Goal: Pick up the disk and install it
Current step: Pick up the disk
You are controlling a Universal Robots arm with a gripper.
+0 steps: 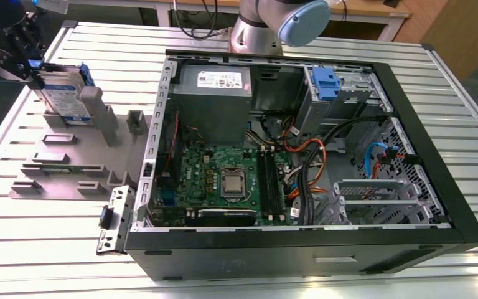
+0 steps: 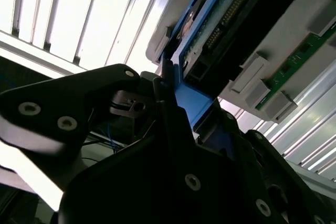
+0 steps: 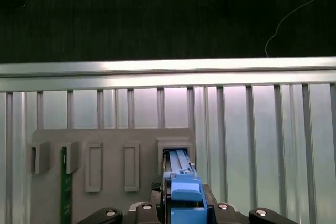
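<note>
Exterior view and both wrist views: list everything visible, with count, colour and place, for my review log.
table: one, silver slatted metal, under everything.
holder: one, grey, slotted, on the table at the exterior view's left.
disk: one, silver with a blue frame, standing upright in the holder's far slot.
circuit strip: one, green, in another holder slot.
computer case: one, black, open, centre of the table.
motherboard: one, green, on the case floor.
metal box: one, grey with a white sticker, far end of the case.
clip: one, blue, in the case's far corner bay.
cables: several, orange, blue and black, inside the case.
arm: one, silver with a blue cap, behind the case.
gripper: one, black, closed on the disk's blue frame.
</note>
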